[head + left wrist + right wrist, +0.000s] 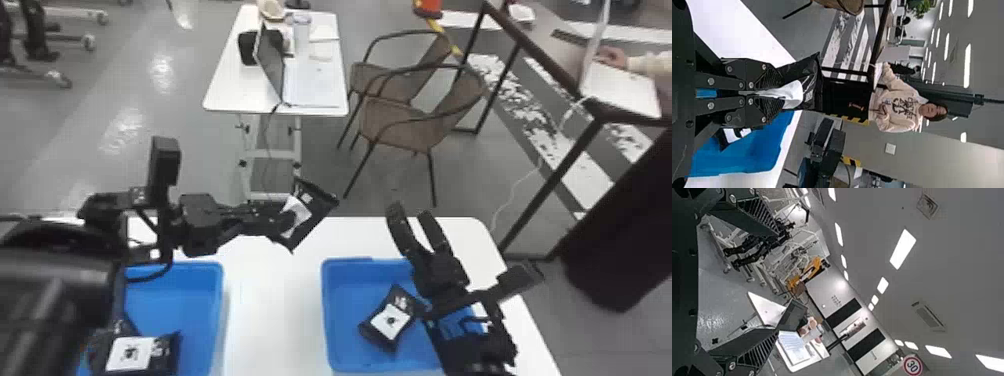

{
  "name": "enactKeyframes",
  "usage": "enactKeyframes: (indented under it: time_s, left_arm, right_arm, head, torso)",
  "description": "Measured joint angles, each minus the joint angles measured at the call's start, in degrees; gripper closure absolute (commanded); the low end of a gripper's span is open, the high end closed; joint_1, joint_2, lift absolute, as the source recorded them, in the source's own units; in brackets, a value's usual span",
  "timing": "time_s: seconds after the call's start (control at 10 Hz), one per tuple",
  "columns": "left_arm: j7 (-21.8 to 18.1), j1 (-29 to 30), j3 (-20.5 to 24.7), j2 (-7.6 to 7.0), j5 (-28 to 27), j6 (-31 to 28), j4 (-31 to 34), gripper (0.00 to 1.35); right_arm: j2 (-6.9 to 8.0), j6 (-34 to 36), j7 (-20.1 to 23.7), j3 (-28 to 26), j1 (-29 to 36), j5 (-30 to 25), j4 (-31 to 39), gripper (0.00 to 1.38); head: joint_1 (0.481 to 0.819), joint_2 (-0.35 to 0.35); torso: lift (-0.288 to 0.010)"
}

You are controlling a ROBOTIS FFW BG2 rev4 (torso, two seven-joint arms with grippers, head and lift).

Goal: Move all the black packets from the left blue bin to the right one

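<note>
My left gripper (286,220) is shut on a black packet (316,202) with a white label, above the table's far edge between the bins. In the left wrist view the left gripper (774,92) pinches the same packet (809,80) by its labelled part. Black packets (131,353) lie in the left blue bin (216,295), partly behind the left arm. One black packet (391,319) rests in the right blue bin (327,320). Over that bin's far right side, my right gripper (414,220) is open and holds nothing; its fingers stand wide apart in the right wrist view, the right gripper (775,284).
Both bins stand on a white table (272,310), a strip of tabletop between them. Beyond are a small table with a laptop (272,65), brown chairs (400,120) and, at the right, a dark-framed desk (545,55).
</note>
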State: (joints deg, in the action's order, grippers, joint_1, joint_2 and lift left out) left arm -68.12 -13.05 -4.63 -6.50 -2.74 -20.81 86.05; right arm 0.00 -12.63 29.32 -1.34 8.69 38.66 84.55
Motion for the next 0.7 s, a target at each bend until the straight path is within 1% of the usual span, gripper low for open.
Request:
enactKeyframes:
  time_s: [0.2, 0.5, 0.7]
  left_arm:
    - [-0.7, -2.81, -2.45, 0.84, 1.89, 1.11, -4.62, 1.09]
    - [-1.78, -7.22, -6.32, 2.83, 3.58, 3.0, -11.9, 1.09]
    - [-2.2, -9.09, -8.34, 3.7, 4.45, 3.6, -14.78, 1.09]
  right_arm:
    - [0.0, 1.46, 1.7, 1.08, -1.88, -0.19, -0.25, 0.14]
    - [0.0, 3.63, 3.33, 3.44, -2.99, -0.2, 0.44, 0.14]
    - [0.0, 4.35, 3.64, 4.54, -3.48, -0.21, 0.16, 0.14]
  head:
    - [0.695, -0.16]
    - [0.695, -0.165]
    - [0.695, -0.172]
  torso:
    - [0.0]
    - [0.0]
    - [0.0]
